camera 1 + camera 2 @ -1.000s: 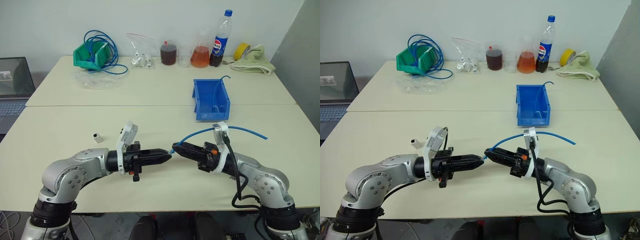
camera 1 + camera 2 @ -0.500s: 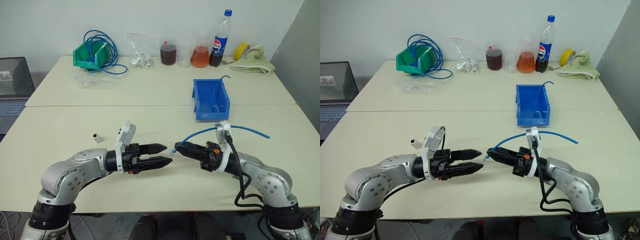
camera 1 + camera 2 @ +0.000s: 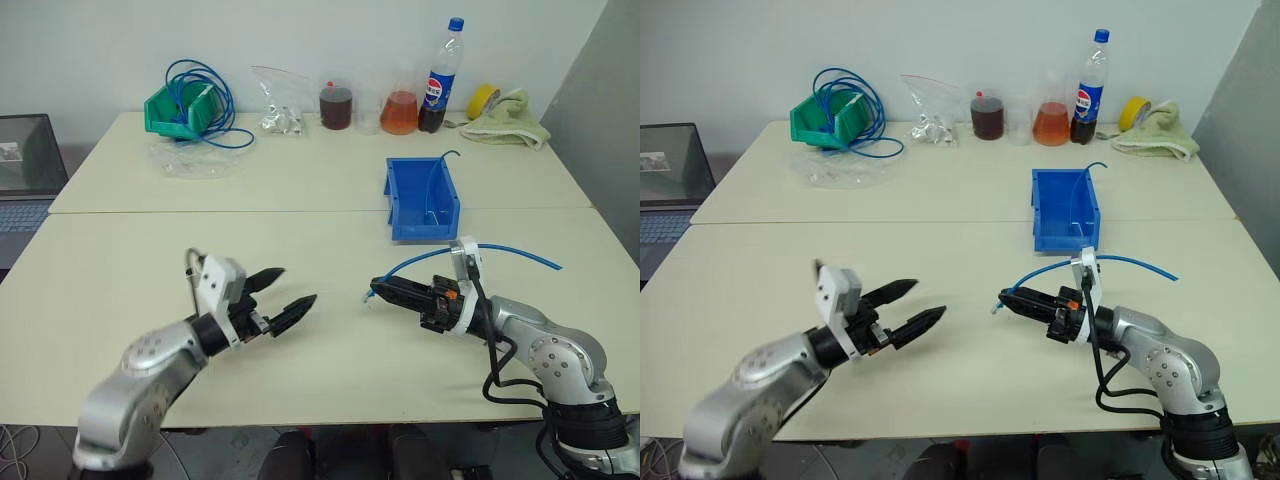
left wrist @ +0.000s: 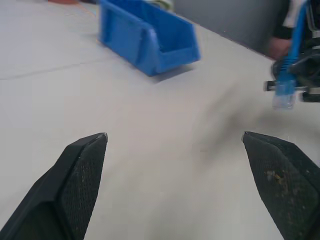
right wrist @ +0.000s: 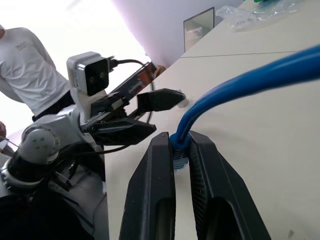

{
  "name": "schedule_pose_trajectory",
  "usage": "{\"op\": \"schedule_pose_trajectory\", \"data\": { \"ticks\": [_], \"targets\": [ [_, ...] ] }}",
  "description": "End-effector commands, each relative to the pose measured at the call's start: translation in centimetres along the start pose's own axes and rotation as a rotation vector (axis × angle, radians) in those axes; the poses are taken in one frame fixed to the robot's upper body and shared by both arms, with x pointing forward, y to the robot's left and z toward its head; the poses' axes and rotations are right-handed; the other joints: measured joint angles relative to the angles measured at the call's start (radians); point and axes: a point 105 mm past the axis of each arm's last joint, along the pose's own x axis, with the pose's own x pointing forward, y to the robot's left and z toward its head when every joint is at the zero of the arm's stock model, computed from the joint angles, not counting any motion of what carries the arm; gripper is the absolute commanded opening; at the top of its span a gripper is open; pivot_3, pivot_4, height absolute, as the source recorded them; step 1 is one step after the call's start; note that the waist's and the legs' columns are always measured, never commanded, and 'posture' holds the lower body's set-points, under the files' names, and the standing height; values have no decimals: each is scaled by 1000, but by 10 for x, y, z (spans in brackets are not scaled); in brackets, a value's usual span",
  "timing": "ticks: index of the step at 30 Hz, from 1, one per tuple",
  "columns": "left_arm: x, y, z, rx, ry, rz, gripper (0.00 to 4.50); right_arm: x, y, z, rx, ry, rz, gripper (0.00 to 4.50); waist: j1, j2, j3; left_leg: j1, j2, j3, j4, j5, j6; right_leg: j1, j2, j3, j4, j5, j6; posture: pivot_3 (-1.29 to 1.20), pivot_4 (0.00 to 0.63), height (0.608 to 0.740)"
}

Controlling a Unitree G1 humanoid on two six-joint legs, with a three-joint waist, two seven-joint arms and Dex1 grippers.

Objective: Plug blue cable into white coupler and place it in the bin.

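Note:
My right gripper (image 3: 376,289) is shut on the blue cable (image 3: 420,258) just behind its clear plug (image 4: 285,101). The strand arcs back over my right wrist to the right. My left gripper (image 3: 293,285) stands open and empty to the left of the plug, a clear gap away, its tips aimed towards it. Behind my right arm stands the bin (image 3: 425,230), with a short blue strand inside. In the eye views my left hand hides the white coupler. Past one left finger lies a small white bit (image 5: 183,102); whether it is the coupler I cannot tell.
At the back left a green bin (image 3: 170,110) holds coiled blue cable. A bag of small parts (image 3: 280,112), jars, a flask, a cola bottle (image 3: 438,85), a tape roll and a towel (image 3: 510,120) line the back. A laptop (image 3: 25,165) sits far left. A person (image 5: 25,65) stands nearby.
My left gripper has gone from shut to wide open and drawn back to the left, away from the plug. My right gripper has shifted slightly right, still holding the cable.

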Motion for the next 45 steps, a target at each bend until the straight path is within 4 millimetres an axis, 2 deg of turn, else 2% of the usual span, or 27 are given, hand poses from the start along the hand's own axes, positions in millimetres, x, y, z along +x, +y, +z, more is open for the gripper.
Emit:
{"op": "schedule_pose_trajectory", "data": {
  "ticks": [1,5,7,9,12,18,29,35,39,44,45],
  "targets": [
    [-18,17,6,169,-88,275,4500,3,5,5,-67,-6,31,116,4,0,0,0,0,0,0,0,0,0,-1,-1,0,0,0,0,150,740],
    [-29,28,-8,237,-79,447,4500,6,6,3,-70,-5,45,115,10,-1,0,-1,-1,-1,1,0,0,1,-1,-2,0,0,0,0,150,740],
    [-39,40,-24,204,-33,569,4500,8,7,4,-74,-1,56,113,11,0,0,-1,-1,-1,1,0,0,1,-1,-3,-1,0,0,0,150,740],
    [-48,51,-31,184,-16,685,4500,9,8,5,-81,5,68,113,10,-1,0,0,-1,-1,1,0,0,2,-1,-3,-1,0,1,0,150,740],
    [-54,68,-36,190,0,839,4500,11,10,8,-103,14,84,113,10,-1,0,-1,-1,-1,1,0,0,1,0,-4,-1,0,1,0,150,740],
    [-49,92,-35,173,2,963,4500,15,15,11,-130,26,108,112,11,-1,0,-1,-1,-1,1,0,0,2,1,-4,0,0,1,0,150,740],
    [-44,105,-40,147,32,1062,4500,13,16,14,-135,26,107,110,7,-1,0,-1,-1,-2,1,0,0,1,1,-4,1,0,1,0,150,740],
    [-35,112,-37,128,22,1048,4500,14,16,15,-135,27,109,110,8,-1,0,-1,-1,-1,2,0,0,1,1,-4,1,0,1,0,150,740],
    [-36,126,-38,109,37,1049,4500,14,16,15,-135,30,110,110,7,-1,0,-1,-1,-2,2,0,0,1,1,-4,1,0,1,0,150,740],
    [-30,128,-43,112,71,988,4500,13,15,16,-137,29,105,110,5,-1,0,-1,-1,-2,2,0,0,1,1,-4,1,0,1,0,150,740],
    [-28,128,-43,103,72,983,4329,13,15,17,-136,29,104,110,6,-1,0,-1,-1,-2,2,0,0,1,1,-4,1,0,1,0,150,740]
  ]
}}
